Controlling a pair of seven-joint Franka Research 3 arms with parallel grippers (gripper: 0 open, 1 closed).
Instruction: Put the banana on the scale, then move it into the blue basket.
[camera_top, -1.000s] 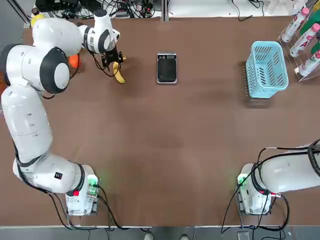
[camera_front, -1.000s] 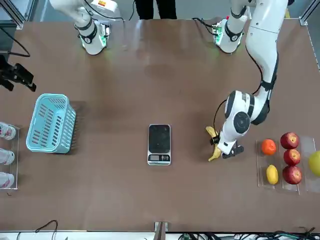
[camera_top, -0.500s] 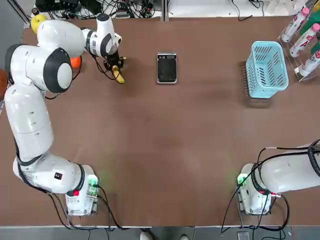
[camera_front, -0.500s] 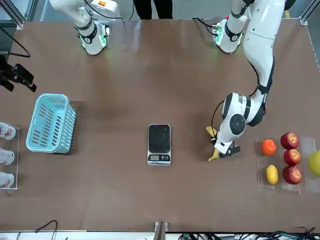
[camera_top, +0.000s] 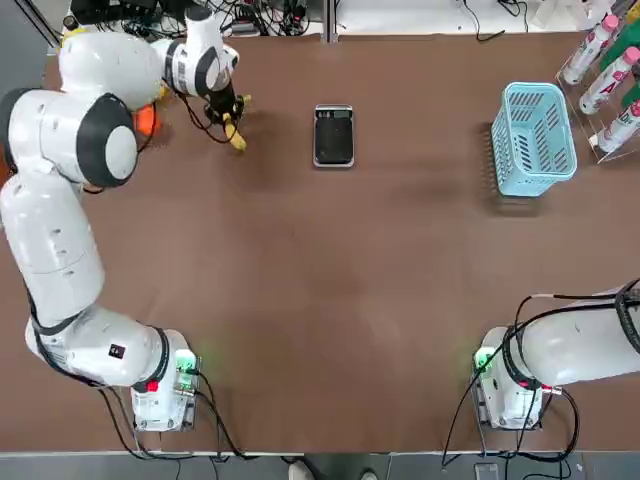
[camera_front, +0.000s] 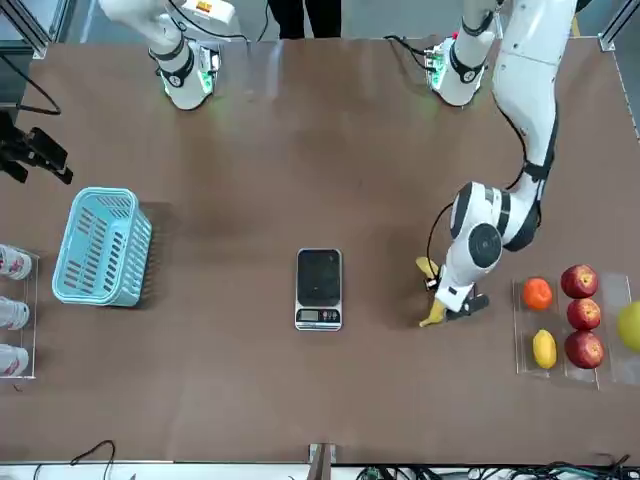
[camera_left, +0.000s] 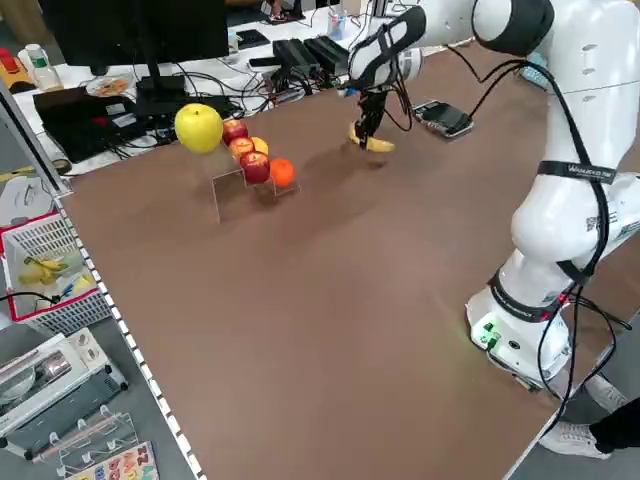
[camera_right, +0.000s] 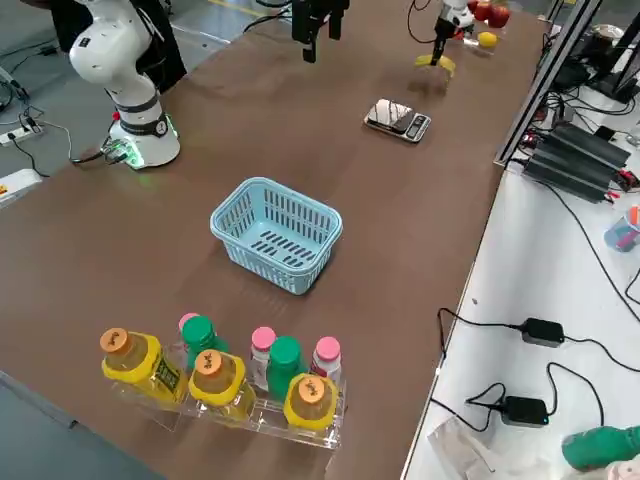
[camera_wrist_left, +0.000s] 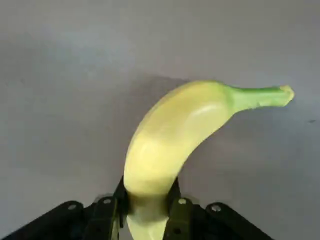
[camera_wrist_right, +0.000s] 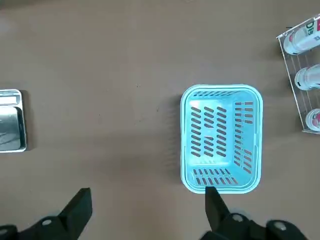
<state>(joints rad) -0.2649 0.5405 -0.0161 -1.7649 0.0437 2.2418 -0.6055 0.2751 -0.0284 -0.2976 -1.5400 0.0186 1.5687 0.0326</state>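
1. Toward the table's far left corner, the left gripper has its fingers closed in on the banana, one on each side, parted only by its thickness.
2. The banana's green-tipped stem sticks out past the grip; whether its underside touches the table I cannot tell.
3. Near the right edge of the table, the right gripper is parked with its fingers wide apart and nothing between them.
4. By the middle of the far edge lies the scale, its black top bare.
5. Toward the far right corner stands the blue basket, upright, with nothing in it.
6. Closer to that corner, a clear rack holds bottles with pink, green and orange caps.
7. At the far left corner, a clear tray carries an orange, red apples and a small yellow fruit.
8. Beyond the far edge are a monitor and tangled cables; past the near edge, a person's dark-trousered legs show.
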